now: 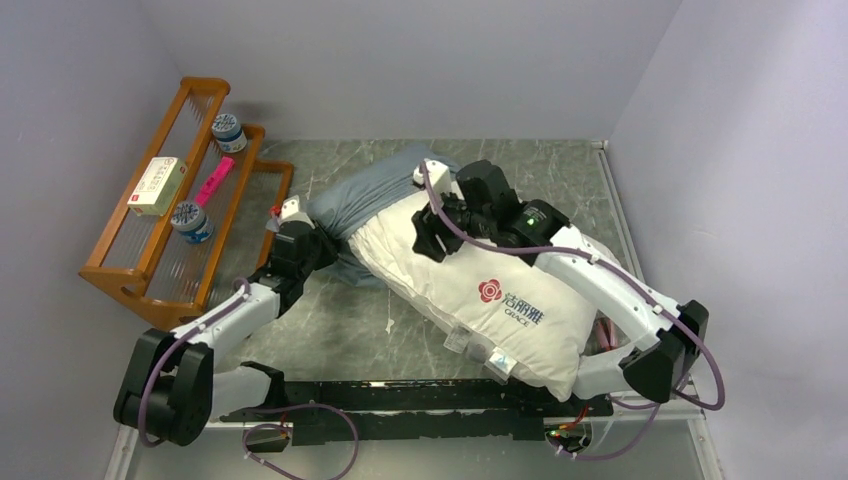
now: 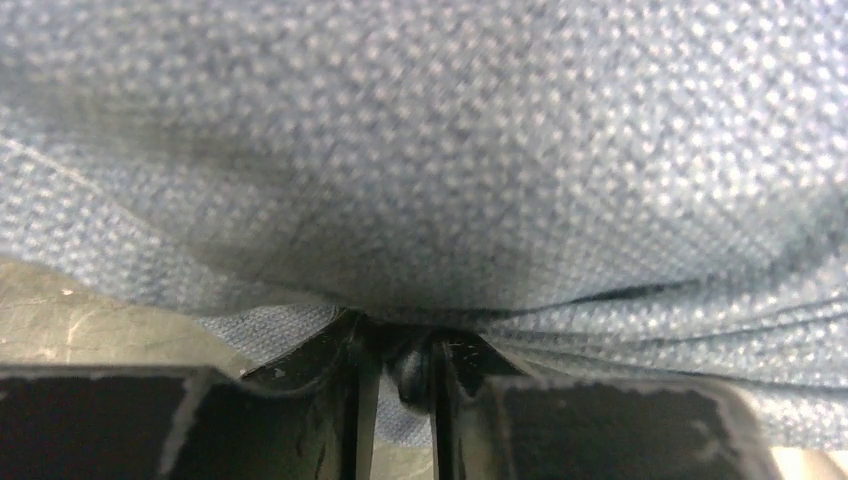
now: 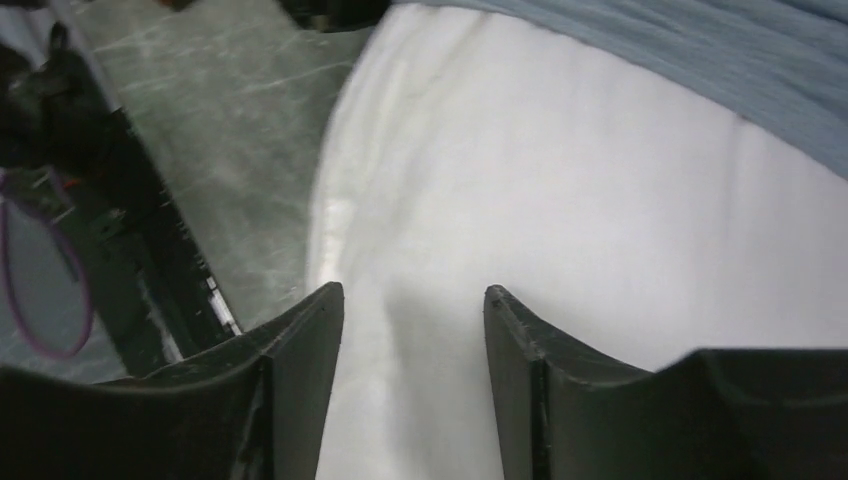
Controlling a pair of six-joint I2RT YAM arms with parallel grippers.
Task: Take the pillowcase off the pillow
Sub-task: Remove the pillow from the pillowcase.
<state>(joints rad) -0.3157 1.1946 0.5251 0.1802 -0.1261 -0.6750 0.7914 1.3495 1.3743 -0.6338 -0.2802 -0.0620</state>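
The white pillow point(image 1: 470, 285) with its red flower logo lies slantwise on the table, its far end still inside the grey-blue pillowcase point(image 1: 370, 200), which is bunched up at the back. My left gripper point(image 1: 322, 247) is at the left edge of that bunch. In the left wrist view the pillowcase point(image 2: 430, 150) fills the frame and drapes over the left gripper point(image 2: 395, 335), whose jaws stand a narrow gap apart with a loose fold between them, not clamped. My right gripper point(image 1: 432, 232) is open over the bare pillow point(image 3: 560, 200), with the pillowcase point(image 3: 720, 60) edge just beyond.
A wooden rack point(image 1: 140, 280) stands at the back left with two jars, a box and a pink item on it. Walls close in the table on the left, back and right. A black rail point(image 1: 400, 400) runs along the near edge between the arm bases.
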